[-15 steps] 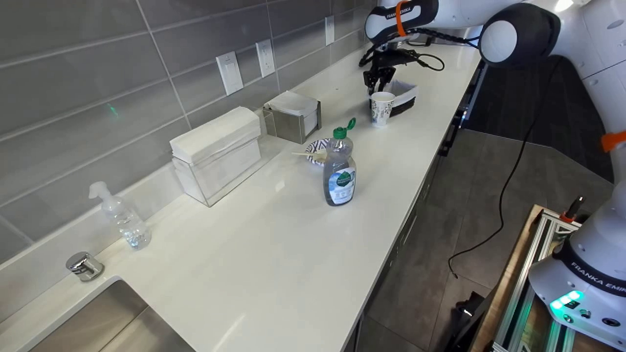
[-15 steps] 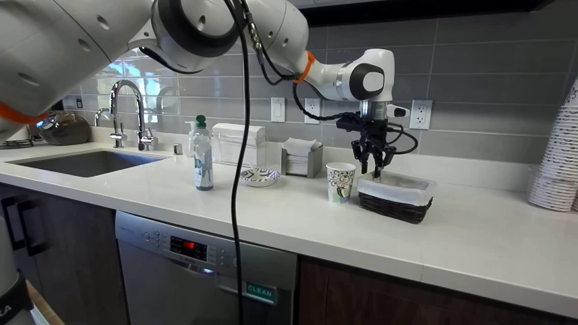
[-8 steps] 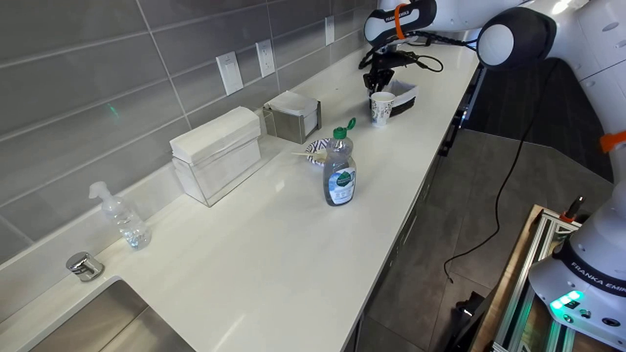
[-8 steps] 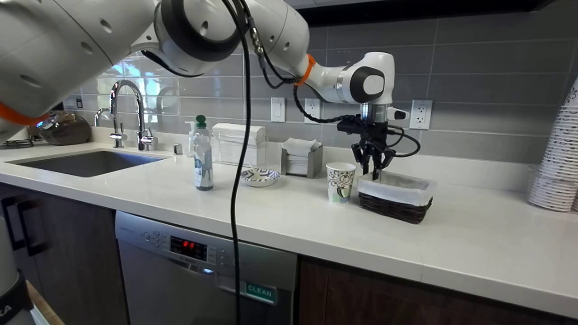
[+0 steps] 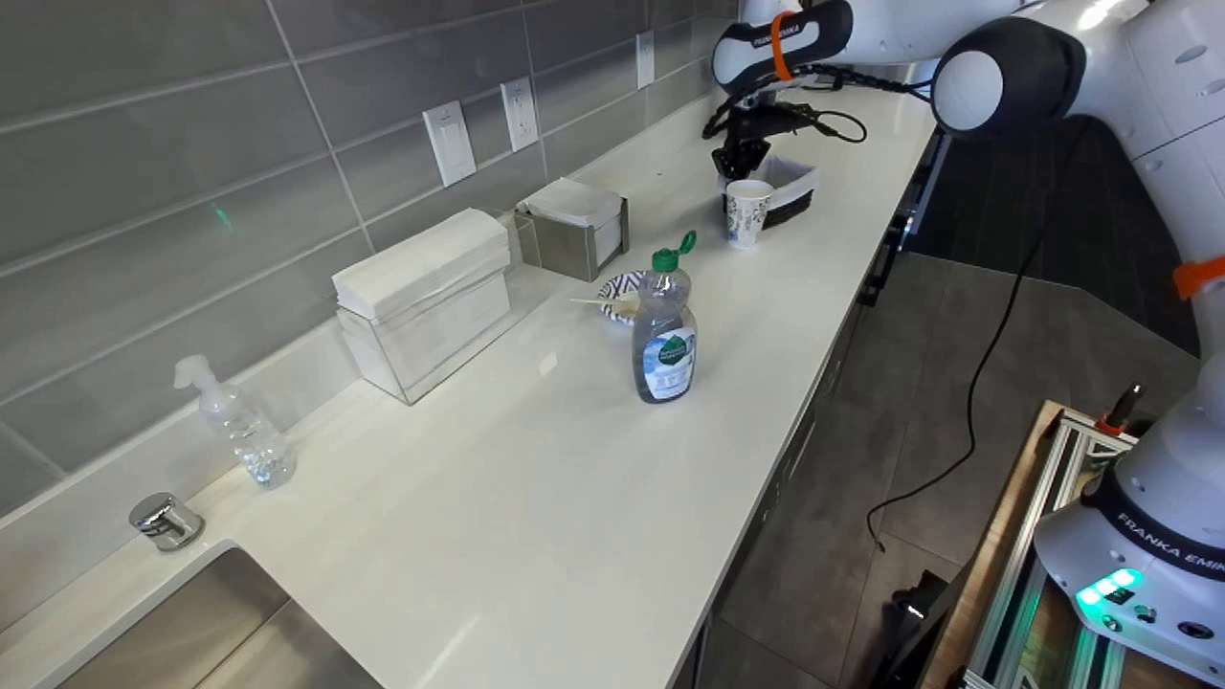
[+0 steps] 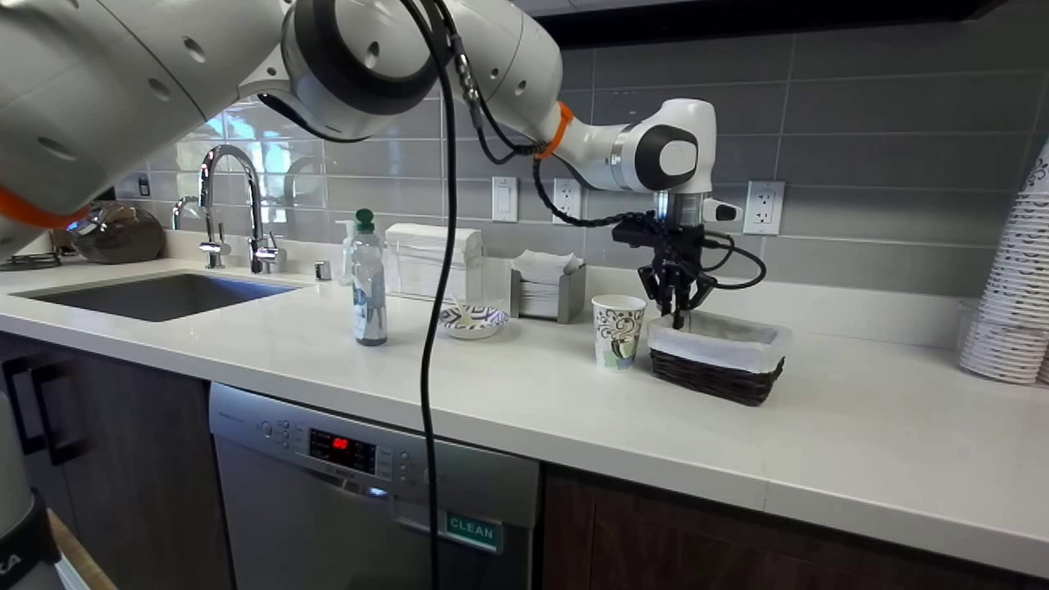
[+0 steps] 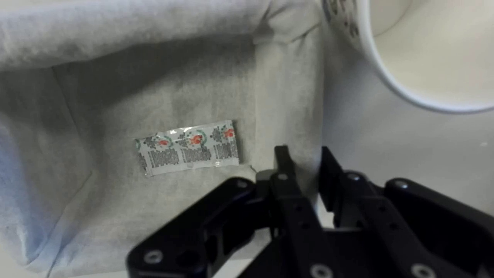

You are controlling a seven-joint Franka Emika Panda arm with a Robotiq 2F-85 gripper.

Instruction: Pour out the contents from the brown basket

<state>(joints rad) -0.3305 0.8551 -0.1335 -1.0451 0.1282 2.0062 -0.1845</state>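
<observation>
The brown basket [image 6: 717, 377], dark wicker with a pale cloth liner, stands upright on the counter; it also shows in an exterior view [image 5: 790, 209], partly behind a paper cup. In the wrist view its lined inside [image 7: 289, 85] holds a small white printed packet [image 7: 189, 148] lying flat on the bottom. My gripper [image 6: 675, 319] points down at the basket's end wall beside the cup. In the wrist view the gripper [image 7: 304, 152] has one finger inside and one outside this wall, with the lined rim filling the narrow space between the fingers.
The paper cup [image 6: 616, 332] stands close beside the gripped end of the basket. A patterned bowl [image 6: 473, 322], a dish soap bottle [image 5: 665, 335] and a napkin holder [image 6: 547, 287] stand further along. A tall stack of cups [image 6: 1004, 287] is at the counter's other end.
The gripper has sunk slightly, and its fingers have come together on the basket's end wall. The basket has barely moved.
</observation>
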